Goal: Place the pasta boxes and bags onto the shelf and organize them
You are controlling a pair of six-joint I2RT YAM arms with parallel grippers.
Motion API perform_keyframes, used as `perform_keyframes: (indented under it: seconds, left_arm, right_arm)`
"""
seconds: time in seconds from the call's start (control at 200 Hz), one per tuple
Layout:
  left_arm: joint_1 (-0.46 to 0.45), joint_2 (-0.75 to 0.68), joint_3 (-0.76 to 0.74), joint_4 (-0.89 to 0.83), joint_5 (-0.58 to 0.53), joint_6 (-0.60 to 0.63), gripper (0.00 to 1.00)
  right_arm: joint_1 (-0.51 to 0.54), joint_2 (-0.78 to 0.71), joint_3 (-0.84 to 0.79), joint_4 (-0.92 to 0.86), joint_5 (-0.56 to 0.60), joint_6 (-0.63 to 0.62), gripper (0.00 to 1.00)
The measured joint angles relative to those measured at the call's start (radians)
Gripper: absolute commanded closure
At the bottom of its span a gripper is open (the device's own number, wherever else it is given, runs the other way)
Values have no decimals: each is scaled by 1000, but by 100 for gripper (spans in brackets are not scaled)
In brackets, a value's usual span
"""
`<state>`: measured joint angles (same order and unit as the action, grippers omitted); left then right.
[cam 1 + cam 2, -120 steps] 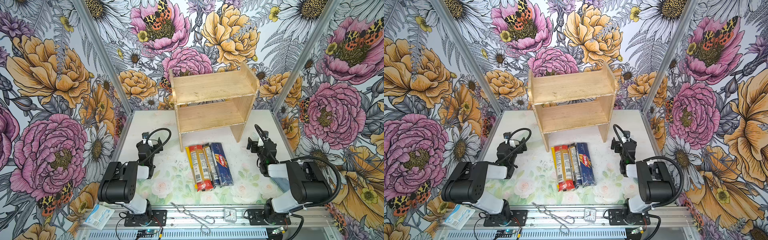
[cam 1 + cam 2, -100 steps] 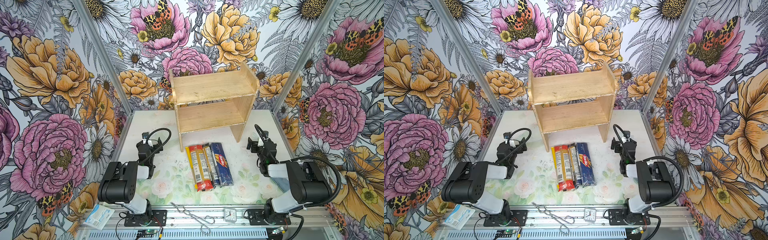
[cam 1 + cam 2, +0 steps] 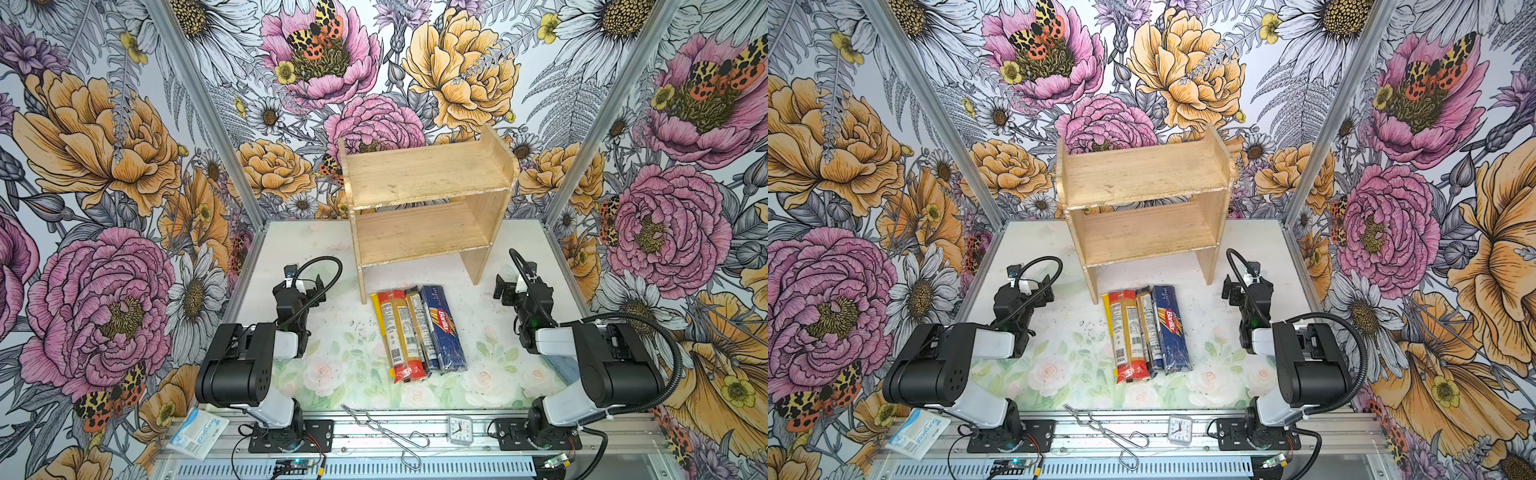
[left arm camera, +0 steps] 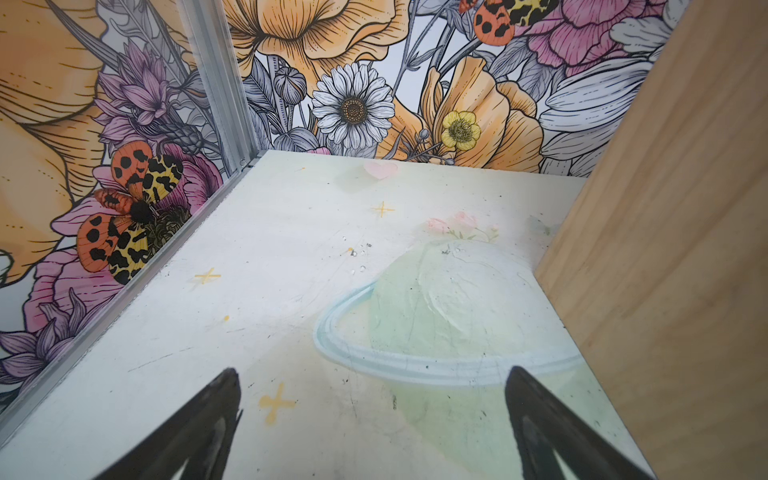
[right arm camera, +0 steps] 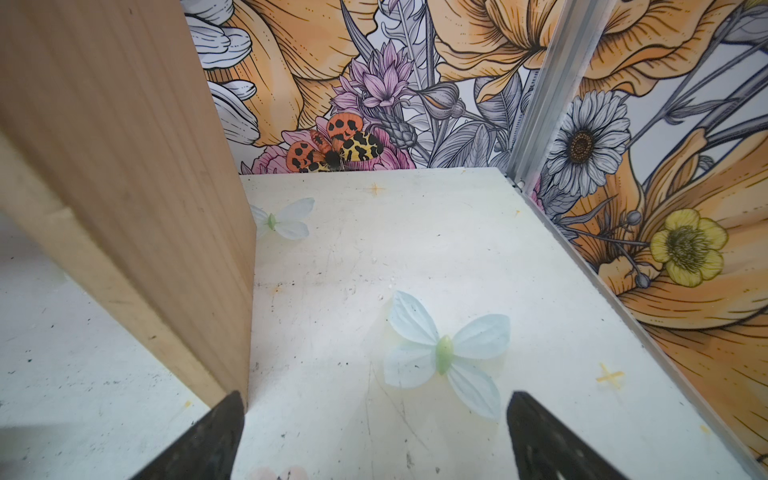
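Wooden shelf (image 3: 428, 178) bare; spaghetti packs (image 3: 409, 332) lie flat just in front of it.
Start at the row's edge with the blue Barilla box (image 3: 441, 332): your right gripper (image 3: 503, 286) and left gripper (image 3: 303, 284) both gape wide and empty, so pinch across its narrow width.

The shelf (image 3: 484, 224) stood rear centre on the table (image 3: 332, 328), both boards (image 3: 428, 176) open frontward. The packs (image 3: 417, 332) lay in a row before it, with bare table on either side. A side panel (image 4: 665, 249) flanked the left gripper (image 4: 372, 370) and the right gripper (image 5: 374, 392); open lanes ran past to the wall (image 4: 353, 104).
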<state>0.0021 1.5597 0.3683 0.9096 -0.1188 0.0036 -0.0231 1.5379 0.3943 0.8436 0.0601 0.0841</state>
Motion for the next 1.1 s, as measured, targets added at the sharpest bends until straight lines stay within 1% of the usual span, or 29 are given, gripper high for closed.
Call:
perform_keyframes:
  seconds: [0.651, 0.856, 0.951, 1.101]
  left_arm:
    - [0, 0, 0, 0, -1, 0, 1]
    - [-14, 0, 0, 2, -14, 1, 1]
    - [-29, 0, -6, 31, -35, 5, 1]
    - [-54, 0, -70, 127, -83, 12, 1]
  right_arm:
    - [0, 0, 0, 0, 0, 0, 1]
    - [0, 0, 0, 0, 0, 0, 1]
    - [0, 0, 0, 0, 0, 0, 0]
    - [0, 0, 0, 0, 0, 0, 1]
